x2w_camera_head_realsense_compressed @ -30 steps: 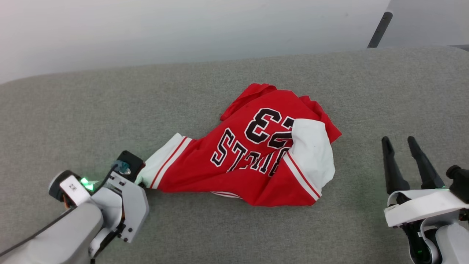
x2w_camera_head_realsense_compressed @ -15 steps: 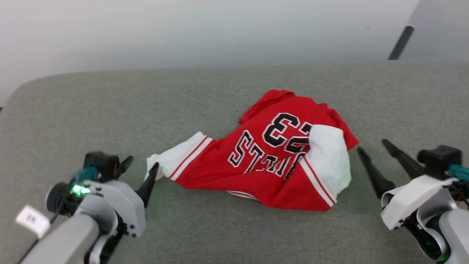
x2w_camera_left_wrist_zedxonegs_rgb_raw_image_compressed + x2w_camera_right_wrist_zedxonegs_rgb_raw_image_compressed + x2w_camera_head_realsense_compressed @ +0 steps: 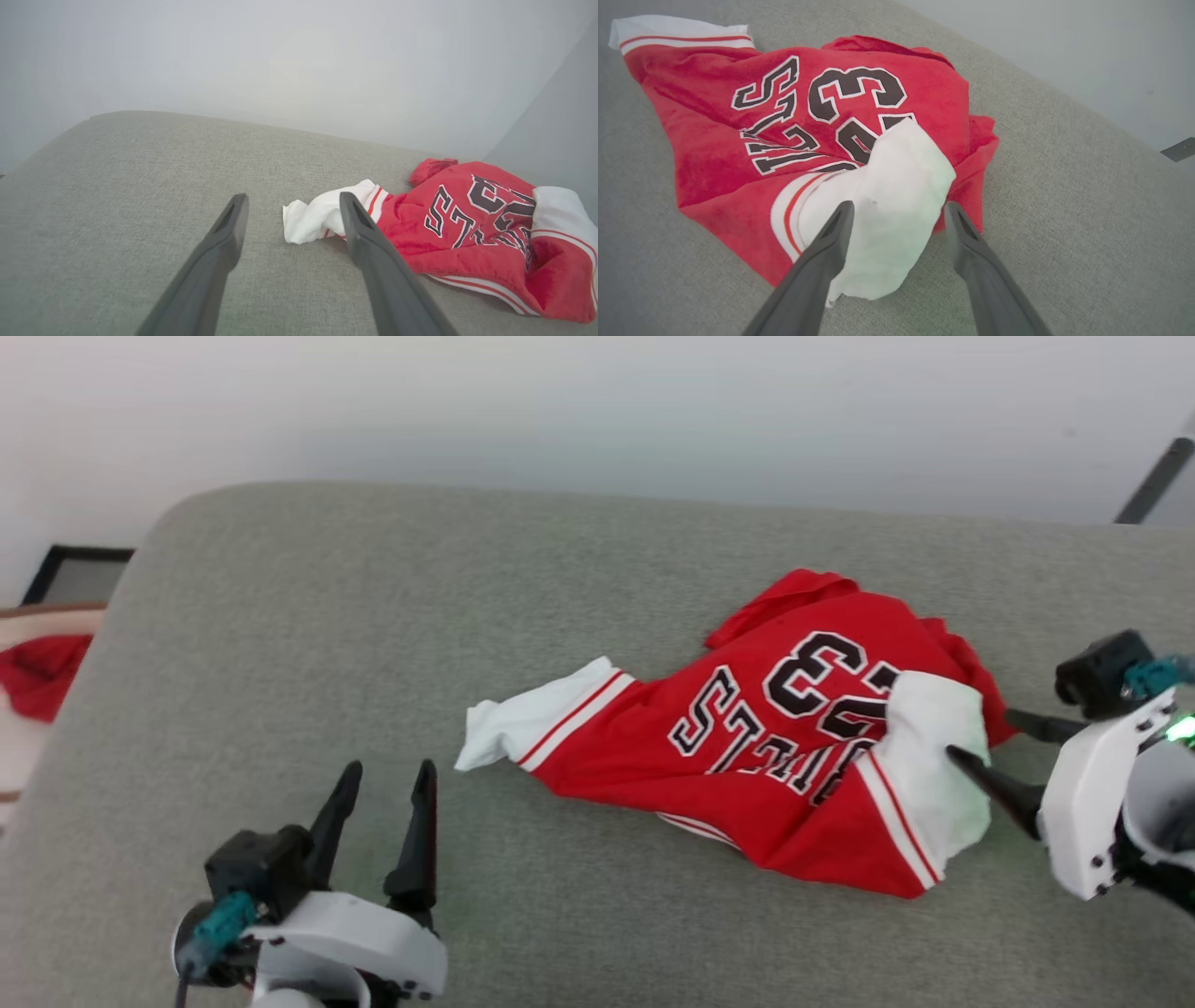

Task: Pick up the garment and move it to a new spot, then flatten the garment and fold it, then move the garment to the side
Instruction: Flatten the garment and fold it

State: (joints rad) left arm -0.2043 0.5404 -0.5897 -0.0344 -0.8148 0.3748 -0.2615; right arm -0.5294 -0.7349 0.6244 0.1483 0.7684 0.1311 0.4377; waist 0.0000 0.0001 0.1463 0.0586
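Two grippers: the left gripper (image 3: pixel 388 771) and the right gripper (image 3: pixel 982 733) both have their fingers spread, and neither holds anything.
Left change: a second ago it was pinching the cuff of the stretched sleeve (image 3: pixel 537 728); it has let go and drawn back.
Stretched sleeve now: lies loose on the grey surface (image 3: pixel 280 635), just ahead of the left fingertips and off to their right, apart from them.
Right change: it has come in from well off to the side and now straddles the folded sleeve (image 3: pixel 896 205).
Folded sleeve now: white cloth doubled over the lettering. One right finger is over it and the other just beside its edge. I cannot tell whether either touches the cloth.
Task thing: the garment (image 3: pixel 775 728) is a crumpled heap directly ahead of the right gripper and ahead-right of the left one, with the number 23 (image 3: pixel 822 681) facing up. Its shape matches a second ago. Its slide across the head view comes from the camera turning.
Bystander: the red cloth scrap (image 3: pixel 37 672) is far off to the left gripper's left, past the surface's edge.
Meaning: the release suggests the move to a new spot is finished. Flattening comes next and is not yet begun.
Next move calls for: the right fingers to close on the folded sleeve's free edge and draw it outward.
Risk: the fingers may catch the red layer underneath as well.
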